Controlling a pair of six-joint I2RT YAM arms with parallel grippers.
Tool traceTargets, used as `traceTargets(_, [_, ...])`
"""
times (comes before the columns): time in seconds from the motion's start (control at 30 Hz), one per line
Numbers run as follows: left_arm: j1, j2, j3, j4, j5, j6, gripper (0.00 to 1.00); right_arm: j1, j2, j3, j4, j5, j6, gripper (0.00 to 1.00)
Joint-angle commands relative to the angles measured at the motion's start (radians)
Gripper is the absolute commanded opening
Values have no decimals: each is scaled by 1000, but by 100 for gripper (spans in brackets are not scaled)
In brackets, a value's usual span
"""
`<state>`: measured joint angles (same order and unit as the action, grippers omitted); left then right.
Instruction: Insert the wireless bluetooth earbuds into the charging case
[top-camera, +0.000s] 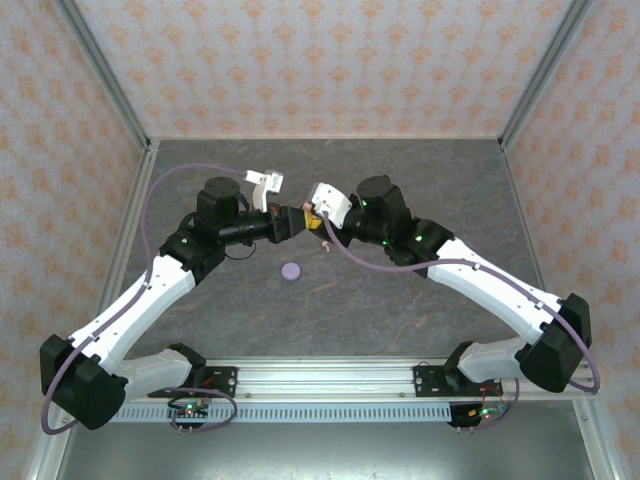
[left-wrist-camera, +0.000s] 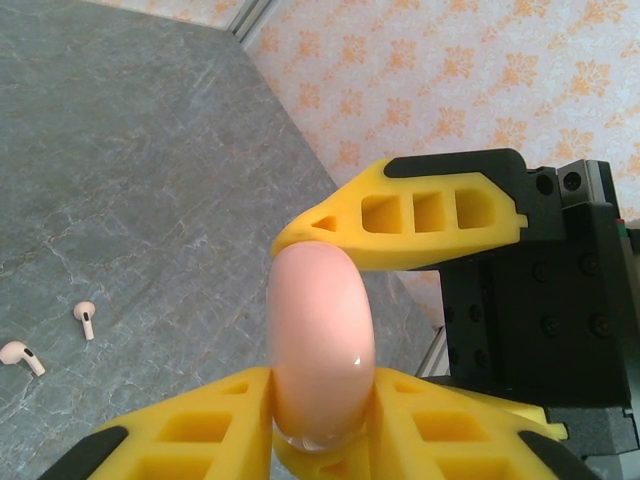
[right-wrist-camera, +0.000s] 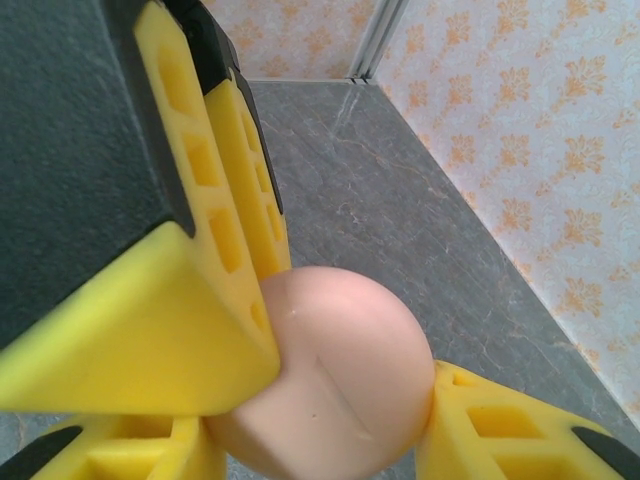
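Left wrist view: the pink charging case (left-wrist-camera: 320, 340) is edge-on, its bottom rim sunk between the left fingers (left-wrist-camera: 200, 430), and there's no telling if it's open or closed. Two earbuds lie near the left edge, too small for detail. Right wrist view: the left fingers blanket the case's left side, lower rim off-frame. From above, the lavender disc (top-camera: 291, 271) is a speck, its lid unreadable.

1. My fingers (left-wrist-camera: 250, 400) are bright yellow.
2. The charging case (left-wrist-camera: 320, 340) is pale pink.
3. The bench (left-wrist-camera: 120, 150) is grey, veined like marble.
4. The walls (left-wrist-camera: 450, 70) are cream with orange floral print.
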<state>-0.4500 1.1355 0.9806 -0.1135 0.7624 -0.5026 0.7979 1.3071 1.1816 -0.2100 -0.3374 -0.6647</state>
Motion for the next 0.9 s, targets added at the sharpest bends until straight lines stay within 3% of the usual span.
traceTargets(0.0, [-15, -5, -16, 24, 34, 21, 27, 7, 12, 33, 31, -9, 22, 45])
traceTargets(0.2, [-14, -23, -25, 47, 16, 51, 25, 8, 18, 36, -17, -14, 19, 50])
traceTargets(0.5, [-18, -77, -85, 81, -24, 212, 23, 3, -23, 29, -116, -56, 34, 78])
traceTargets(0.7, [-24, -159, -168, 168, -28, 344, 21, -63, -105, -19, -159, -210, 103, 82])
traceTargets(0.87, [-42, -231, -218, 179, -36, 480, 18, -150, -199, -130, 16, -391, 275, 82])
